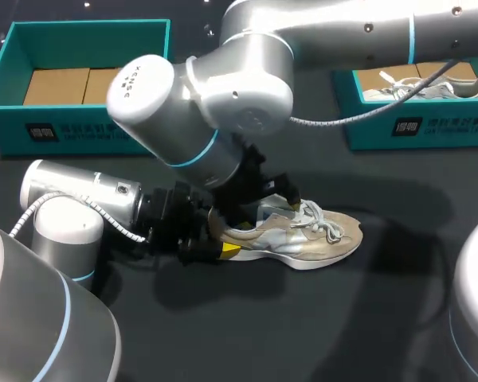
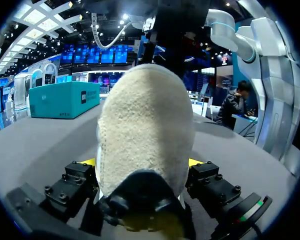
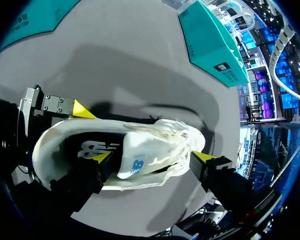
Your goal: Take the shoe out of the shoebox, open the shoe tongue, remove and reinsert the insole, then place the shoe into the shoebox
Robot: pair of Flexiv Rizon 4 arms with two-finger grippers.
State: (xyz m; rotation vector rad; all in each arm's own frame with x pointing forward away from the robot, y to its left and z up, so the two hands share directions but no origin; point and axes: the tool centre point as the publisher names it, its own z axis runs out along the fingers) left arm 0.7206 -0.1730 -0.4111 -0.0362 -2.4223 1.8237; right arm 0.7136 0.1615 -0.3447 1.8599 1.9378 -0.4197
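A beige and white shoe [image 1: 311, 237] lies on its sole on the dark table, toe to the right. My left gripper [image 1: 217, 245] is at its heel. In the left wrist view the fuzzy heel [image 2: 145, 130] fills the gap between both yellow-tipped fingers [image 2: 196, 163], which press on it from two sides. My right gripper [image 1: 275, 200] hangs over the shoe's opening, open. One of its fingertips [image 3: 104, 156] is inside the opening. The other is outside, past the laces, with the white tongue [image 3: 135, 162] between them. The insole is visible.
A teal shoebox [image 1: 88, 127] with cardboard inside stands at the back left. A second teal box [image 1: 366, 119] at the back right holds another shoe [image 1: 430, 86]. My right arm's large joint [image 1: 199, 95] hangs over the table's middle.
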